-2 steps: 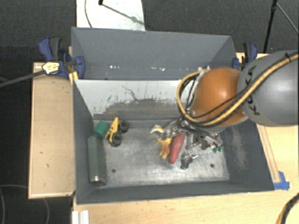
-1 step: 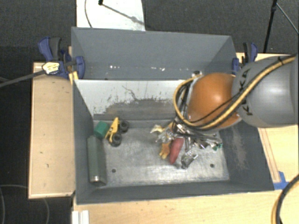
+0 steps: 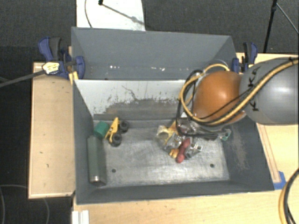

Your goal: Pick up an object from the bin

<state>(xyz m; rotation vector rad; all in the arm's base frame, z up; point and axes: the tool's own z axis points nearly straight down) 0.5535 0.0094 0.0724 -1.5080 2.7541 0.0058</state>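
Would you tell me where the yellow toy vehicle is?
In the camera view, the yellow toy vehicle lies left in the bin, beside the green block, above the dark green cylinder.

Grey bin with dark green cylinder, green block, yellow toy truck, small heap.

One tube, one truck — one heap.

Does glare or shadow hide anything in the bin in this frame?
Camera view: small glints along the bin's back wall and a soft sheen on the arm's orange cover; the arm overhangs and shades the small heap under the gripper, so its pieces are hard to tell apart; the dark green cylinder and yellow toy vehicle at left are evenly lit.
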